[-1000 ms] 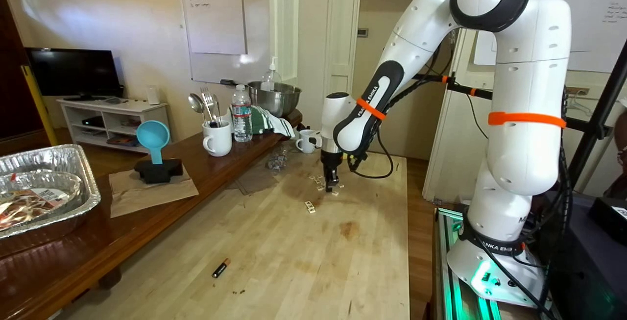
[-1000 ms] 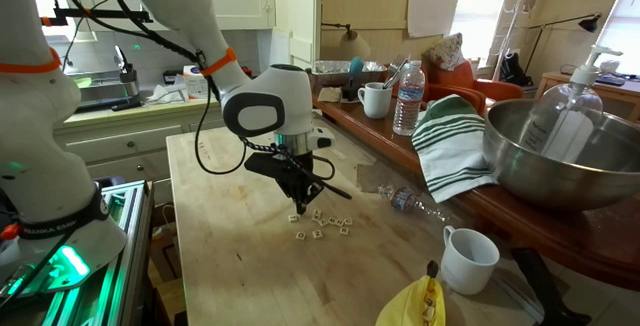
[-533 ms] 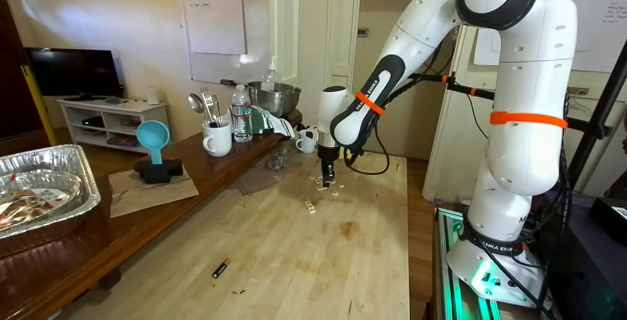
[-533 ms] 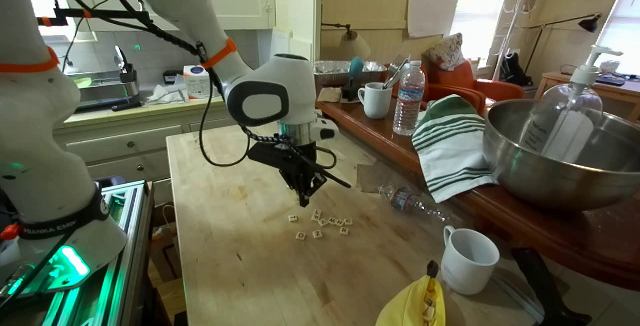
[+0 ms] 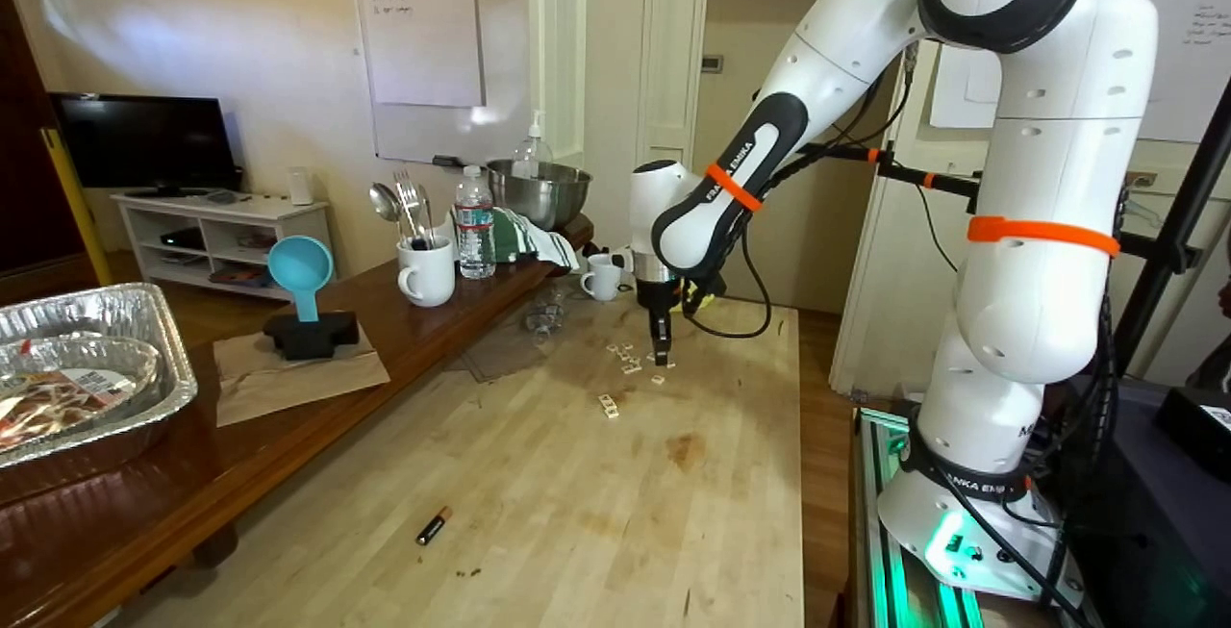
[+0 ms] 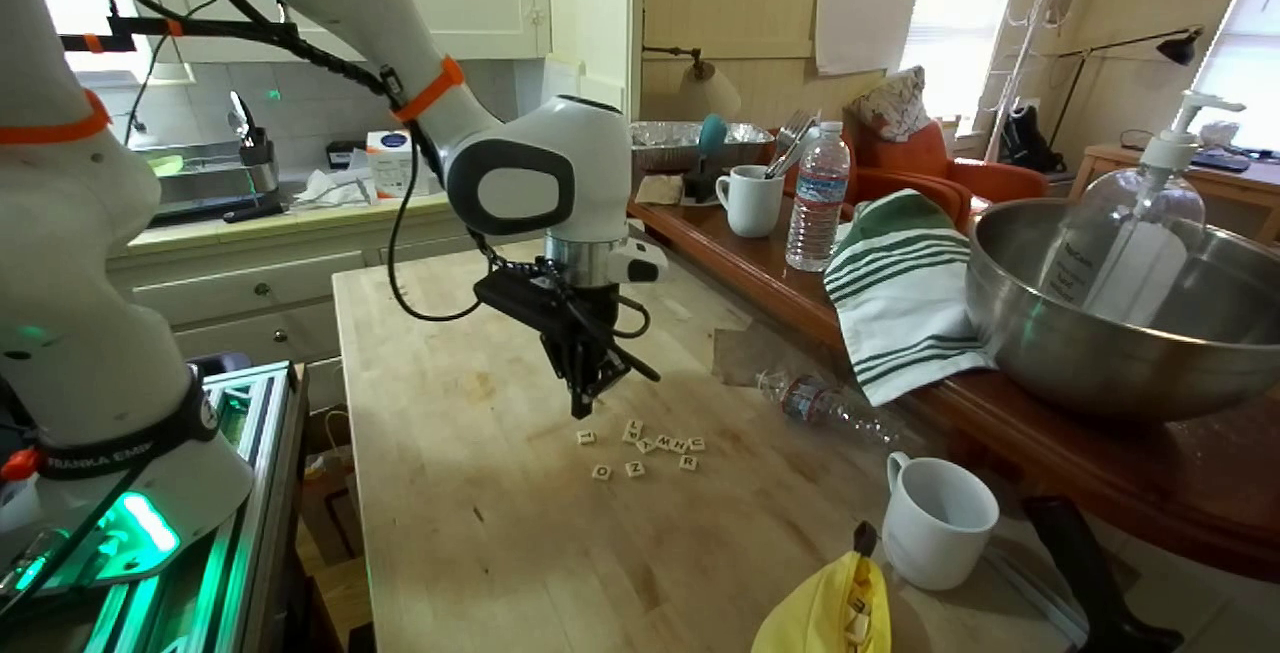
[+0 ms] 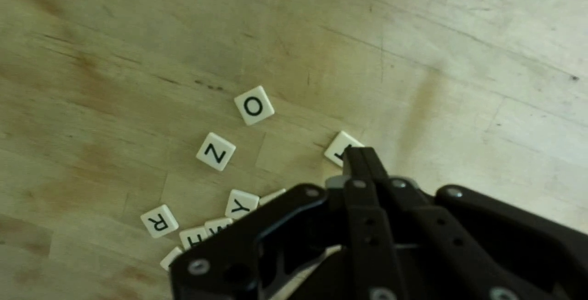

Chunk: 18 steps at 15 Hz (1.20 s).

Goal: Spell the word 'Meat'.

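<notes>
Black and pressed together with nothing between them, my jaws hang above the bench [image 5: 577, 513], near the T tile [image 7: 341, 146] and, as far as I can tell, not touching it. That tile lies on its own, not yet set into any word. Beyond it the O tile [image 7: 254, 105], the Z tile [image 7: 216, 151] and the R tile [image 7: 159, 221] are loose, near a cluster [image 6: 664, 443] that takes in the Y tile [image 7: 240, 204]; I judge none of these four to be wanted. Farther off, an exterior view shows a short row of pale tiles [image 5: 609, 406], three by my count. I take this for 'Meat' under way: M, E and A laid, the T left to bring over, so my jaws must part first.

The row's letters are too small to read, and in an exterior view I find no trace of it; my wrist [image 6: 585, 263] or jaws probably stand in the way. In the wrist view my jaws cover a corner of the T tile and parts of the cluster, one letter of which could be W or M. A yellow pouch [image 6: 805, 618] is cut off at the lower edge.
</notes>
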Each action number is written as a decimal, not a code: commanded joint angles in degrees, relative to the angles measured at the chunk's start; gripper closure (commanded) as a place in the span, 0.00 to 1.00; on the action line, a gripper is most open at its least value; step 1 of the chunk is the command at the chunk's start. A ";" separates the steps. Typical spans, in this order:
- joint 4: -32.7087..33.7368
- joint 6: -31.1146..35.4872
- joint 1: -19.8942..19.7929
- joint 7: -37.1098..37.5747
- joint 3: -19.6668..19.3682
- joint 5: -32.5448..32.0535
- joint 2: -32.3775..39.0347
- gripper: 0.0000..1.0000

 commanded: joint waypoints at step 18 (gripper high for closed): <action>-3.14 11.49 -0.20 1.44 -1.76 -1.95 4.27 1.00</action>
